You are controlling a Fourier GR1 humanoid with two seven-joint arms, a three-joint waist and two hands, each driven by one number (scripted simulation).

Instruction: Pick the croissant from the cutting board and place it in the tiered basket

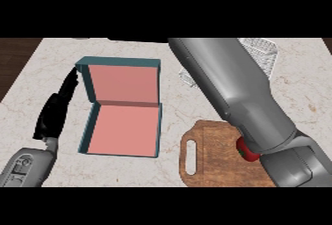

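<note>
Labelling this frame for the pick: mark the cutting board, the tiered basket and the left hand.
cutting board (217,165): head view, bare wood beside the handle slot.
tiered basket (268,53): head view, its wire mesh.
left hand (56,110): head view, its black palm.

One cutting board (214,169), one open box (123,110), one wire basket (265,50), one red item (246,152) (partly hidden).

The surface (304,88) is pale marble with faint tan veins. The box (123,127) is teal outside, salmon pink inside. The cutting board (217,169) shows brown wood grain. The basket (266,50) is whitish wire mesh. The left hand (55,110) is black.
</note>
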